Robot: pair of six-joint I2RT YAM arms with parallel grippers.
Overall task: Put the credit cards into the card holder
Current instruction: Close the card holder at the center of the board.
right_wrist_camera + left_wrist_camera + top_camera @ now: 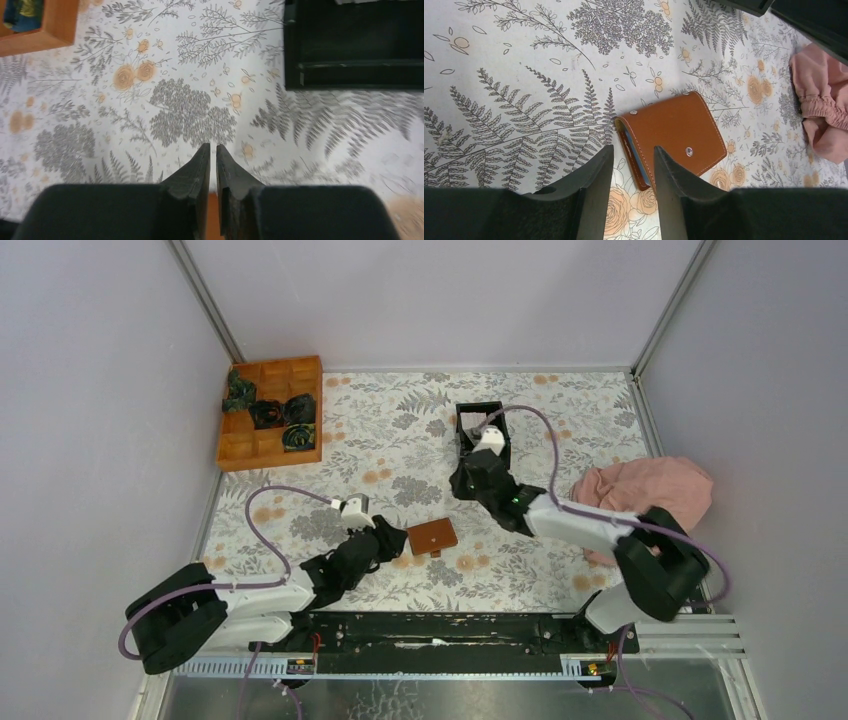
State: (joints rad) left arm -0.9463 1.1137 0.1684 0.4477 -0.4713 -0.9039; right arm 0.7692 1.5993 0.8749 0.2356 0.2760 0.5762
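Observation:
The card holder (432, 537) is a reddish-brown snap wallet lying folded on the floral table. In the left wrist view (674, 130) a pale blue edge shows inside its open side. My left gripper (397, 540) is open, and its tips (633, 152) straddle the wallet's near corner; I cannot tell whether they touch it. My right gripper (463, 488) hangs above the table near the black box, its fingers (212, 155) almost together with nothing seen between them. Pale credit cards show inside the box in the top external view; only a pale sliver (357, 1) lies at the top edge of the right wrist view inside the box.
A black square box (482, 425) stands behind the right gripper and also shows in the right wrist view (355, 45). An orange wooden tray (270, 412) with dark green items sits far left. A pink cloth (650, 490) lies at the right, near the right arm.

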